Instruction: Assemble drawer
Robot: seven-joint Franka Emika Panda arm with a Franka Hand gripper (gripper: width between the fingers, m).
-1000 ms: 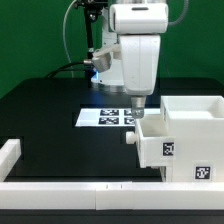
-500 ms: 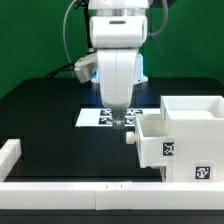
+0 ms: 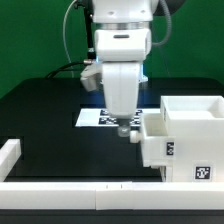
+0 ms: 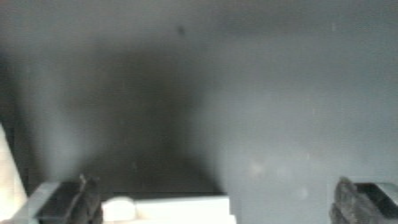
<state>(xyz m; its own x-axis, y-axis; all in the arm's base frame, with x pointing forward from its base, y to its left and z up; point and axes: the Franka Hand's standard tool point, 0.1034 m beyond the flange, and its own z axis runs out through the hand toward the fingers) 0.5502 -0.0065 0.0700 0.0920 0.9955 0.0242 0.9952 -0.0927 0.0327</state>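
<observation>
Above the black table (image 3: 45, 125) my pincer (image 3: 124, 128) hangs with its two fingers spread wide, and nothing is between them. It points down just beside the round knob (image 3: 131, 138) of the drawer (image 3: 178, 140), at the exterior view's left of that knob. The drawer is a white box with a smaller tray pulled partly out of it, and it stands on the table at the exterior view's right, with square tags on its front. Behind my pincer the marker board (image 3: 92, 116) lies flat. From my wrist I see both fingers (image 4: 59, 203) far apart over the dark table, and a white piece low between them; I cannot tell what it is.
</observation>
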